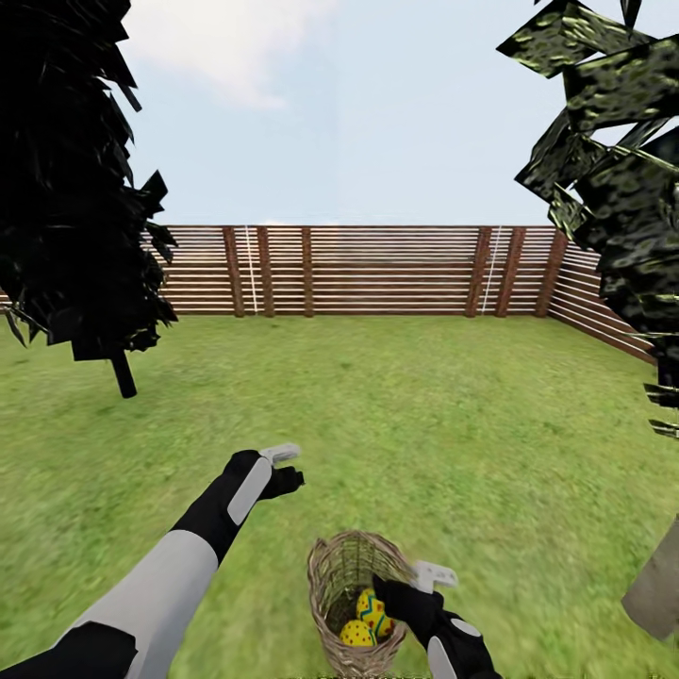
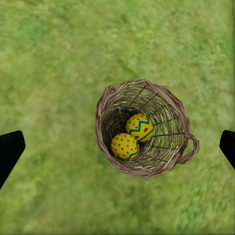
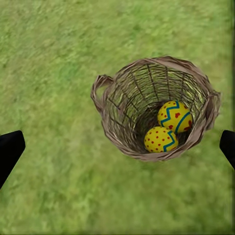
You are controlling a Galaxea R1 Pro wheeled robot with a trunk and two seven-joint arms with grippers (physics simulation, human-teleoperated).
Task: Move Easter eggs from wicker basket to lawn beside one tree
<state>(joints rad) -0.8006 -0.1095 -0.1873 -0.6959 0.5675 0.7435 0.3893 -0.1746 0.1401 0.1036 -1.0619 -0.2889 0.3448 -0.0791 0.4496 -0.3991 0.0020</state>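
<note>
The lawn (image 1: 396, 415) spreads wide and green with yellowish mottling, closed at the far side by one brown slatted fence (image 1: 377, 269) that turns a corner at the right. Two trees stand in the head view: a dark-trunked tree (image 1: 66, 189) at the left with black blocky foliage, and a tree (image 1: 613, 170) at the right with black-green, yellow-streaked leaves and a pale trunk base low at the right edge.

Two arms reach forward. The left gripper (image 1: 283, 464) hangs above the basket; its jaws stand wide open and empty, the black fingertips (image 2: 11, 149) showing at opposite edges of the left wrist view. The right gripper (image 1: 434, 577) sits just beside the basket's rim, jaws likewise spread wide and holding nothing.

One wicker basket (image 1: 332, 580) rests on the grass near the robot, close to the right arm. Inside it lie two Easter eggs (image 3: 168, 127), touching each other, yellow with blue zigzags and red dots. A third egg cannot be made out.
</note>
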